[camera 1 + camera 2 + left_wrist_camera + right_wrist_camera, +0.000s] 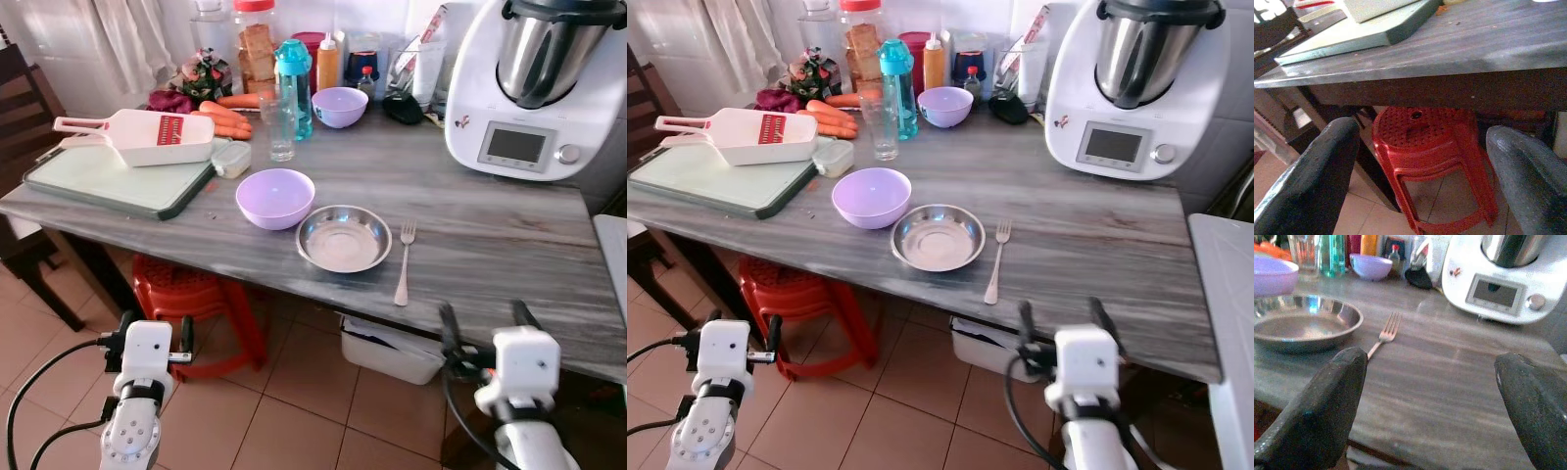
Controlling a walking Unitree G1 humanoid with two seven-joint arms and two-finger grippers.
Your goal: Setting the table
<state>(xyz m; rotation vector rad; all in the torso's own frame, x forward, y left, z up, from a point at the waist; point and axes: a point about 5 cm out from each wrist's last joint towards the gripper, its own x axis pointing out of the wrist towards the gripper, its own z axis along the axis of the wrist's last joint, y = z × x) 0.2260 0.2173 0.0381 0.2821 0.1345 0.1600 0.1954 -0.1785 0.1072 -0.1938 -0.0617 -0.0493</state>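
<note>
Setting a place at the grey wooden table [509, 255], I have a steel plate [344, 238] near the front edge with a fork [403, 262] lying just beside it on my right, tines pointing away from me, handle toward the edge, not touching the plate. A lilac bowl [275, 198] sits against the plate's far-left rim, touching or nearly so; I cannot tell which. The plate is shallow, shiny and empty; the fork is slim, flat on the wood and likely awkward to pinch. My right gripper [488, 338] hovers above and in front of the table edge, fingers spread wide and holding nothing, and through its wrist camera the fork [1385, 335] lies ahead between the two black fingertips [1317, 416]. My left gripper [155, 338] hangs lower over the tiled floor, also wide open and empty, looking at a red plastic stool [1432, 147] under the table. If the next move is to straighten or shift the fork, I judge I should bring the right gripper in over the tabletop first, come down along the handle rather than the tines, and close gently so it does not skid into the plate. Farther back stand a drinking glass [282, 127], a blue bottle [294, 86], a second lilac bowl [339, 106], carrots [225, 117], a slicer [137, 135] on a cutting board [108, 181], and a white kitchen machine [529, 88].
</note>
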